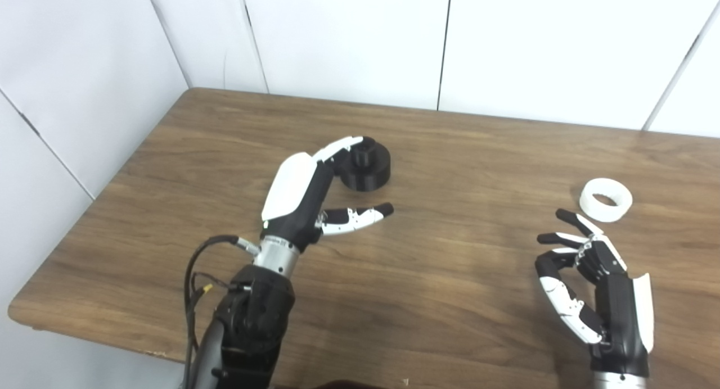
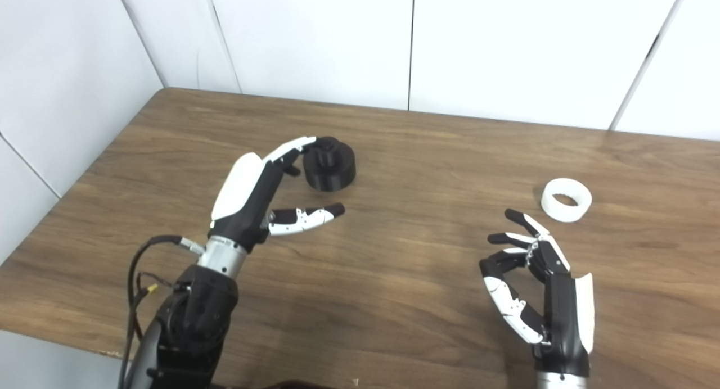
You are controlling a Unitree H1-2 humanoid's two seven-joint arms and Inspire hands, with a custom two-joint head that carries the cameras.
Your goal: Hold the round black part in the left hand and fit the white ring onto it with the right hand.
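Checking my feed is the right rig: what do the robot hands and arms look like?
Each robot hand, left and right, is black with a white back shell and white finger segments tipped black. Silver wrist cuffs join black forearms. Loose black cables loop beside the left wrist.

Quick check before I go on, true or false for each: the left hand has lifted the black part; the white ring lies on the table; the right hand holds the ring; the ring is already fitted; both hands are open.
1. The left hand has lifted the round black plastic part. False: the part sits on the wooden table, fingers reaching beside it.
2. The white plastic ring lies on the table. True.
3. The right hand holds the ring. False: it is apart from the ring and holds nothing.
4. The ring is fitted on the black part. False: they lie far apart.
5. Both hands are open. False: the right hand is mostly curled.
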